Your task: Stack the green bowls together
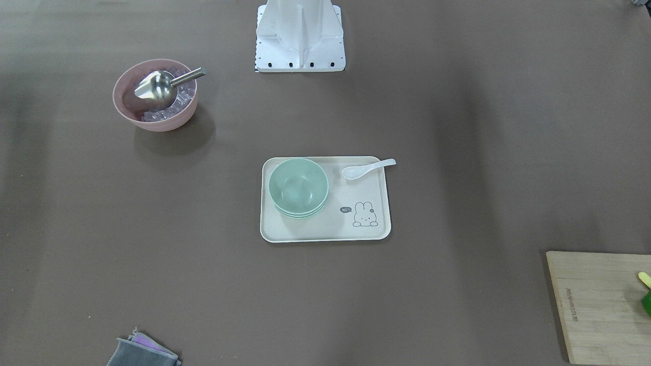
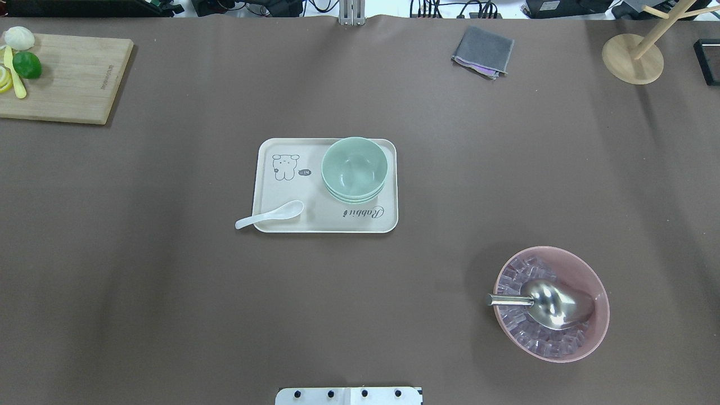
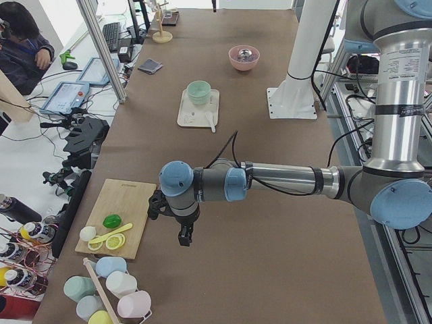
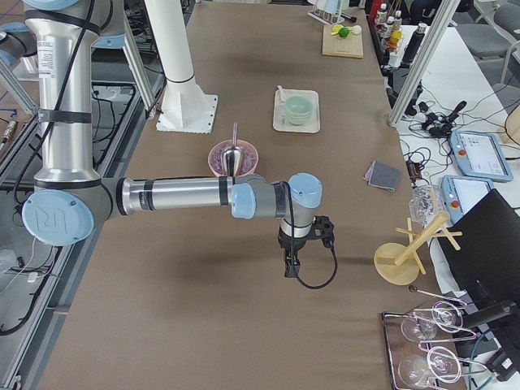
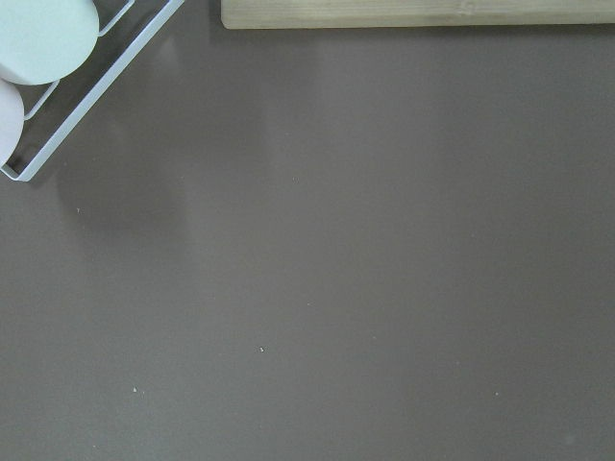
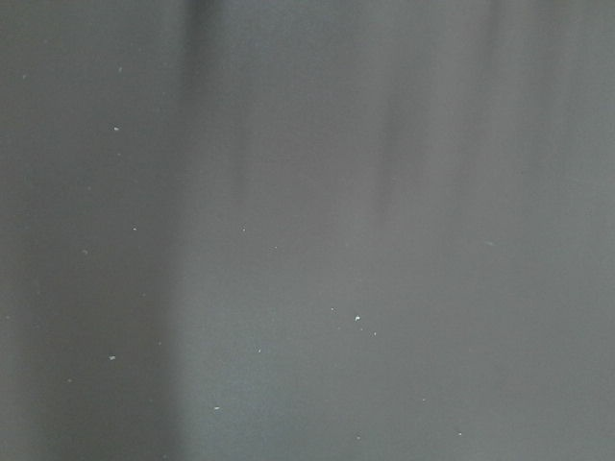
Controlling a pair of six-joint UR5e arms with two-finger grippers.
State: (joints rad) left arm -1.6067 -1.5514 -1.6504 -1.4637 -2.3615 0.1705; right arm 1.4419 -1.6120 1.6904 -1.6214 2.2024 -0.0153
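Note:
The pale mint-green bowls (image 1: pixel 298 185) sit nested in one stack on a cream tray (image 1: pixel 325 231) at the table's middle, also seen from overhead as the bowl stack (image 2: pixel 354 169) on the tray (image 2: pixel 281 188). The stack shows three rims. My left gripper (image 3: pixel 184 236) hangs over bare table at the left end, far from the bowls (image 3: pixel 199 91); I cannot tell whether it is open or shut. My right gripper (image 4: pixel 290 266) hangs over the right end, far from the bowls (image 4: pixel 297 108); its state also cannot be told. The right wrist view shows only brown table; the left also shows the edges of the cutting board and the cup rack.
A white spoon (image 2: pixel 270 215) lies on the tray's edge. A pink bowl (image 2: pixel 585 343) holds ice cubes and a metal scoop (image 2: pixel 548 302). There are a wooden cutting board (image 2: pixel 73 79) with a lime, a grey cloth (image 2: pixel 484 52), a wooden stand (image 2: pixel 633 56) and a cup rack (image 5: pixel 58 106).

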